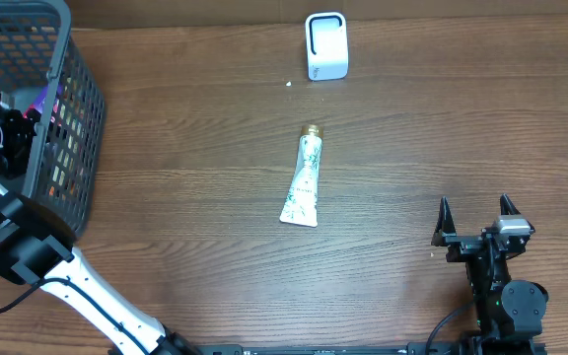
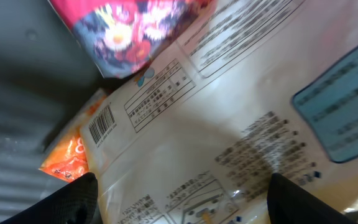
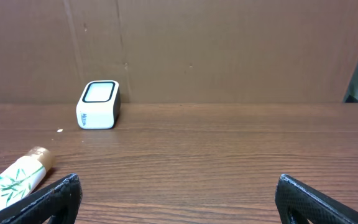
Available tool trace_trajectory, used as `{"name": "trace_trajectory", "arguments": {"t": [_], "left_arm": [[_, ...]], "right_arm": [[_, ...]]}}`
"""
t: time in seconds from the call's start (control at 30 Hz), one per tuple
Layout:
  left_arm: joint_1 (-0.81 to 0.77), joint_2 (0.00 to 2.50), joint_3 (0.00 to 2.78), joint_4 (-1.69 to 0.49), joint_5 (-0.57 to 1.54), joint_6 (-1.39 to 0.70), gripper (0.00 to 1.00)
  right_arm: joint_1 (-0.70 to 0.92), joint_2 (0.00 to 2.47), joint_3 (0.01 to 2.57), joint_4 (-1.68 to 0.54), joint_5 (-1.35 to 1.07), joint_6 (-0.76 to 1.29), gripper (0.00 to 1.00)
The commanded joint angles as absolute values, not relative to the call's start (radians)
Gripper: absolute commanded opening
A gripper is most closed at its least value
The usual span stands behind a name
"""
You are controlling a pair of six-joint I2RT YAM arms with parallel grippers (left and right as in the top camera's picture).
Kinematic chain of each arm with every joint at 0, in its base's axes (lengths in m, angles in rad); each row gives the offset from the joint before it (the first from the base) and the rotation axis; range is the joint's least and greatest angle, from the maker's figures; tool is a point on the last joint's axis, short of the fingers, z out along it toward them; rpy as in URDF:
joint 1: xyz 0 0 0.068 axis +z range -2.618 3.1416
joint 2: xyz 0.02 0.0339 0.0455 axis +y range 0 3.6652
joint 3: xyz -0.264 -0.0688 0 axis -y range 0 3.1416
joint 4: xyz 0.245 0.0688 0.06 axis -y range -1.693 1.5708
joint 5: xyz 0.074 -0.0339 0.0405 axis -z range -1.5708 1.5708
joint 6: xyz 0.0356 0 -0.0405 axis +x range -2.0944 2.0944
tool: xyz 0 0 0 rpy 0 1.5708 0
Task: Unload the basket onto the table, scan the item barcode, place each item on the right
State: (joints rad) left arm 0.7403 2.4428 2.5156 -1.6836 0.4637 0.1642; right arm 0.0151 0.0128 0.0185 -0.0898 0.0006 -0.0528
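From above, a basket (image 1: 75, 148) stands at the table's (image 1: 185, 227) left, a tube (image 1: 304, 182) lies mid-table apart from the scanner (image 1: 325, 45), and the right gripper (image 1: 475, 212) rests wide open, empty. At the left wrist, the left gripper (image 2: 182, 186) hangs spread wide inside the basket over a white packet (image 2: 229, 112), barcode (image 2: 101, 124) facing up, nothing clamped. The right wrist faces scanner and tube.
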Motion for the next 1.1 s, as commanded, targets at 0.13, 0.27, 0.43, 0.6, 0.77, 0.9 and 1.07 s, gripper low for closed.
{"name": "trace_trajectory", "arguments": {"t": [0.13, 0.27, 0.43, 0.6, 0.77, 0.9, 1.07], "left_arm": [[0.773, 2.428, 2.489, -1.69, 0.517, 0.186, 0.72], [0.79, 2.423, 2.489, -1.691, 0.536, 0.186, 0.73], [0.779, 2.423, 2.468, -1.691, 0.543, 0.194, 0.74], [0.748, 2.426, 2.402, -1.686, 0.551, 0.241, 0.8], [0.745, 2.428, 2.395, -1.682, 0.508, 0.238, 0.81], [0.745, 2.428, 2.394, -1.652, 0.398, 0.169, 0.81], [0.744, 2.428, 2.391, -1.612, 0.372, 0.146, 0.79]], "right_arm": [[0.019, 0.003, 0.008, -0.083, 0.006, -0.057, 1.0], [0.019, 0.003, 0.008, -0.083, 0.006, -0.057, 1.0], [0.019, 0.003, 0.008, -0.083, 0.006, -0.057, 1.0], [0.019, 0.003, 0.008, -0.083, 0.006, -0.057, 1.0], [0.019, 0.003, 0.008, -0.083, 0.006, -0.057, 1.0], [0.019, 0.003, 0.008, -0.083, 0.006, -0.057, 1.0], [0.019, 0.003, 0.008, -0.083, 0.006, -0.057, 1.0]]}}
